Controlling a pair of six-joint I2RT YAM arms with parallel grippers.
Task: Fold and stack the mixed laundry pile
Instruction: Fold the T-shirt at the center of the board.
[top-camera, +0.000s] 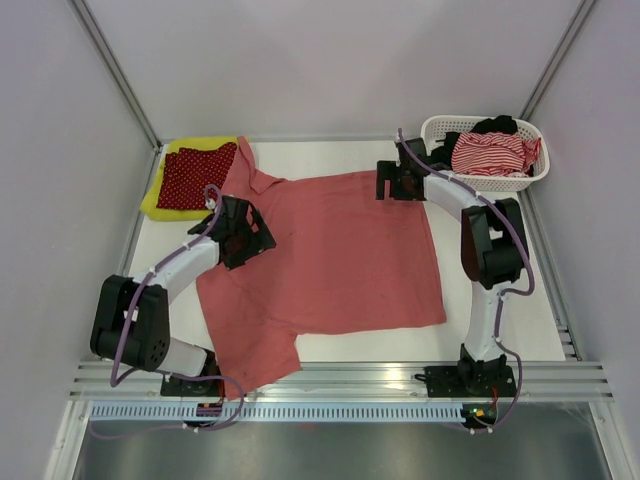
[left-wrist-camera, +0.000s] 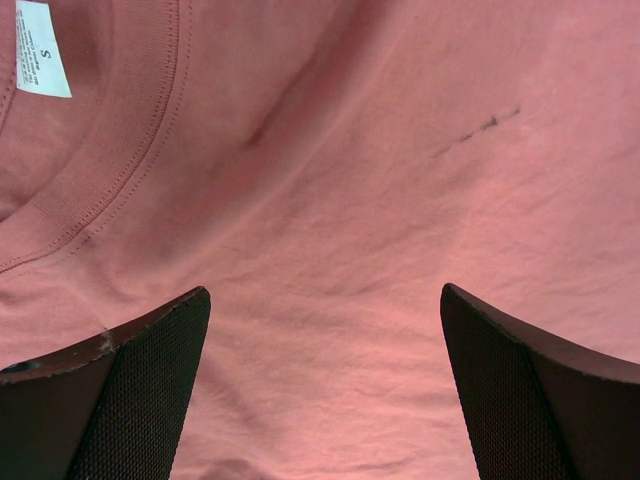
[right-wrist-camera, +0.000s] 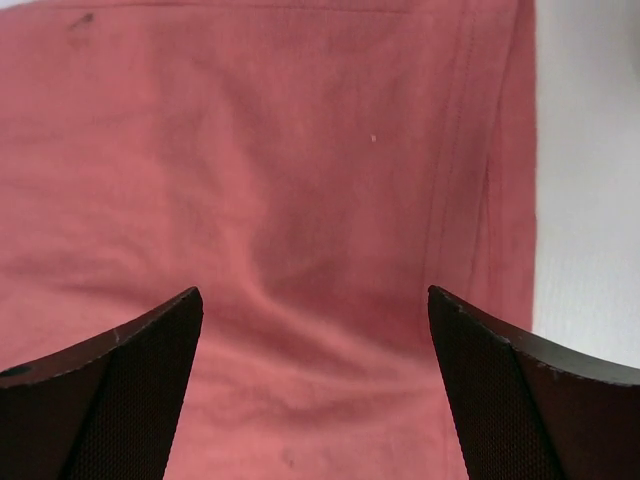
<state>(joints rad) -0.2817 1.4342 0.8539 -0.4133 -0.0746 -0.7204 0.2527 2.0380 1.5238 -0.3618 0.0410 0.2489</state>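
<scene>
The left gripper holds its jaws wide apart and empty above the salmon-pink T-shirt, near the collar. The right gripper, jaws also apart, hovers over the shirt's far right corner. The shirt lies spread on the table. At far left, a dark red dotted cloth rests on a yellow-green garment. A red-white striped piece and a black piece sit in the white basket.

Wide-spread fingers, salmon-pink T-shirt hem, white table beside it

Place: robot laboratory cell.
Enclosure: plain pale panel walls, set around flat white worktable.
Frame: grey aluminium profile rails.
</scene>
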